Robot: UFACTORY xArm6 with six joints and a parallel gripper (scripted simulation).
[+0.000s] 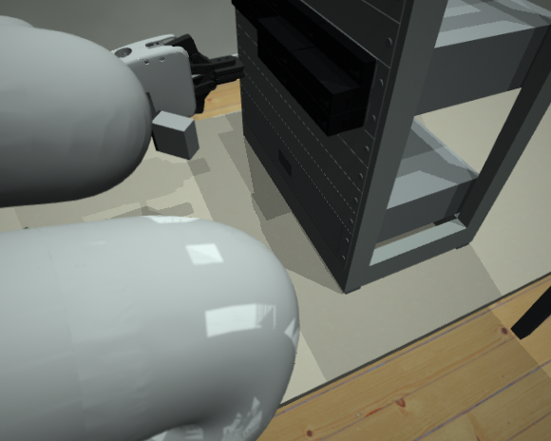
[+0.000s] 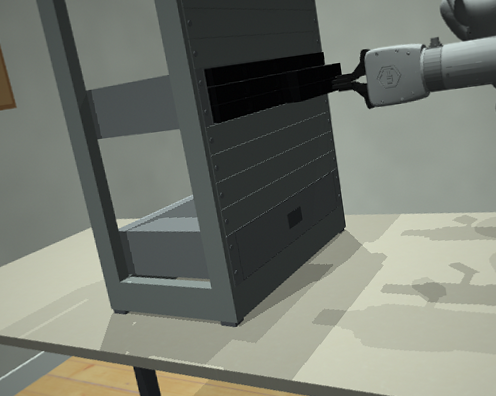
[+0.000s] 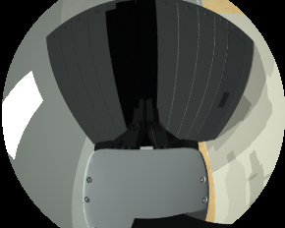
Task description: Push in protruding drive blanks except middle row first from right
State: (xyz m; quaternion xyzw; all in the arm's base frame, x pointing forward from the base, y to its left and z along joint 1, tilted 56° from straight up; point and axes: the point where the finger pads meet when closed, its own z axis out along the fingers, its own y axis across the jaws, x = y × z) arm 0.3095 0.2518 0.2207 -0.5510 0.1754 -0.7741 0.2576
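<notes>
Clenched, empty claw (image 2: 343,83) at protruding blanks (image 2: 312,76); contact hidden from top.

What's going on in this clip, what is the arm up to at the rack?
A single arm holds its gripper, shut on nothing, level at the black band of drive blanks in the rack on the table. The fingertips sit at the band's projecting end; whether they touch is unclear.

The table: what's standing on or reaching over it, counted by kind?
Racks: 1, the grey rack holding a black storage chassis.
Robot arms: 1, its gripper shut and empty at the chassis front.
Tables: 1, the table itself.
Total: 3.
</notes>
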